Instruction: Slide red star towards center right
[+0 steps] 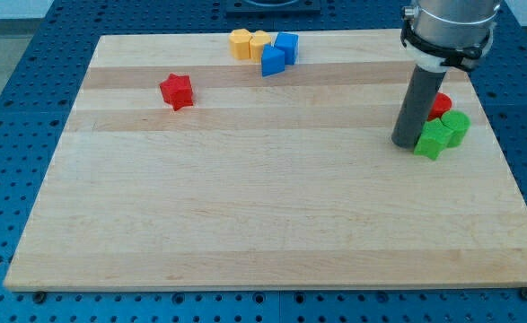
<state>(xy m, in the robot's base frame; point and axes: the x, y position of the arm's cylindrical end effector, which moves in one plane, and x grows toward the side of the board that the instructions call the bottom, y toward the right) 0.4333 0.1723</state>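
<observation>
The red star (177,91) lies on the wooden board (263,215) at the view's upper left. My tip (406,143) rests on the board at the view's right, far to the right of the red star. It stands just left of two green blocks (443,134) and a red block (439,105) that is partly hidden behind the rod.
Two yellow blocks (249,43) and two blue blocks (279,53) are clustered at the view's top centre. The board lies on a blue perforated table (30,81).
</observation>
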